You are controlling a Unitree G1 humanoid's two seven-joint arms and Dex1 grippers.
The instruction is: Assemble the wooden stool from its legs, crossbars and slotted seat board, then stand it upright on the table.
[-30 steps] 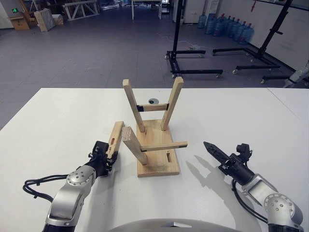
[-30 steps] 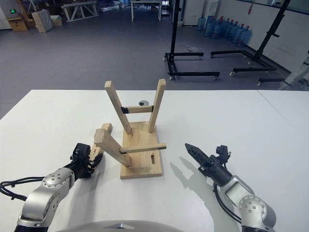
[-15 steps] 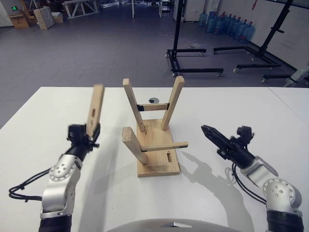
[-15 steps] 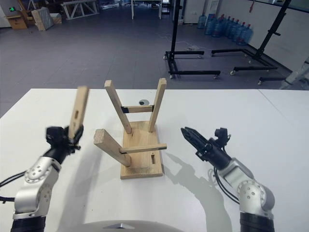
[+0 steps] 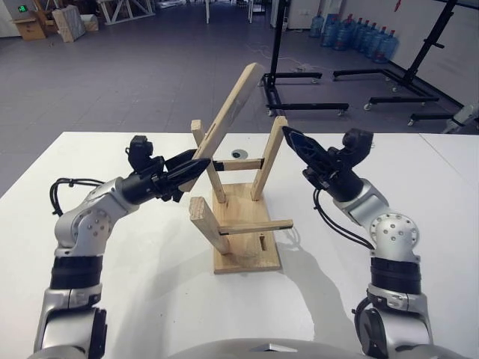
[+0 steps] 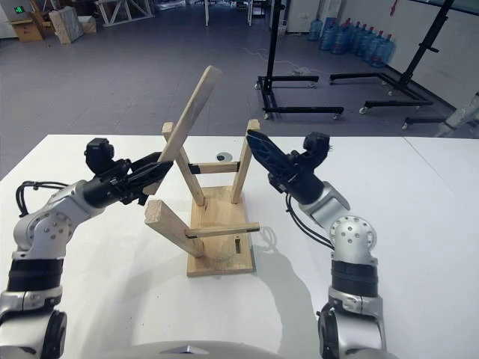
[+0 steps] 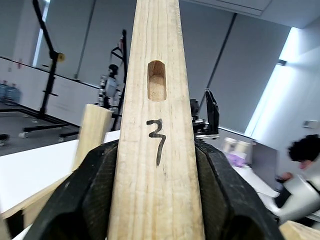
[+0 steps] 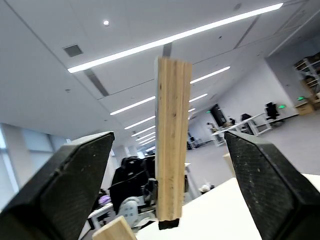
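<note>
Indoors, white table (image 5: 179, 307), grey floor (image 5: 150, 67), black stands (image 5: 307, 107)

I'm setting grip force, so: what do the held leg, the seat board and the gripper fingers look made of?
The leg looks like pale bare wood: visible grain, matte, no sheen. The seat board is the same light wood, likely unvarnished. The left gripper fingers are matte black, probably plastic or rubber; I cannot tell which.
</note>
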